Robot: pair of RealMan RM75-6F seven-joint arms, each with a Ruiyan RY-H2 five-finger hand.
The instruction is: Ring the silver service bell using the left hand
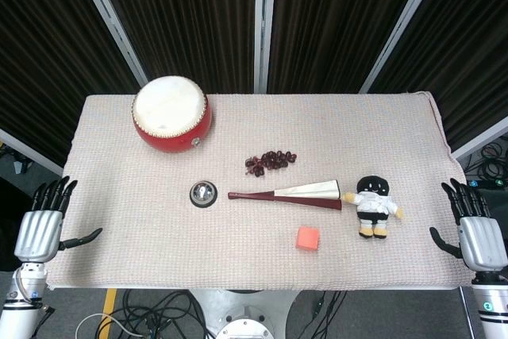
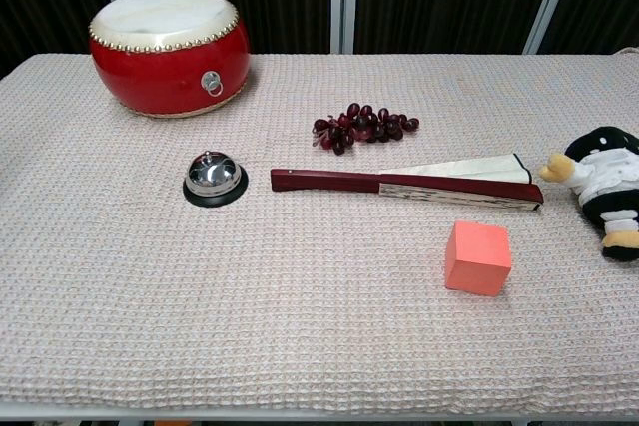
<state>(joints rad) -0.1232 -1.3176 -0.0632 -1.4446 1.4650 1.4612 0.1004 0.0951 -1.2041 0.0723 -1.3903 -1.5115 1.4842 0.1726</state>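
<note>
The silver service bell point(image 1: 203, 194) on its black base stands left of the table's middle; in the chest view the bell point(image 2: 215, 178) sits in front of the drum. My left hand point(image 1: 44, 224) hovers at the table's left edge, fingers spread, thumb out, holding nothing, well left of the bell. My right hand point(image 1: 479, 229) is at the right edge, also spread and empty. Neither hand appears in the chest view.
A red drum point(image 1: 171, 113) stands at the back left. Dark grapes point(image 1: 270, 161), a folded fan point(image 1: 287, 194), an orange cube point(image 1: 308, 237) and a plush doll point(image 1: 374, 205) lie right of the bell on the beige cloth point(image 1: 119, 260).
</note>
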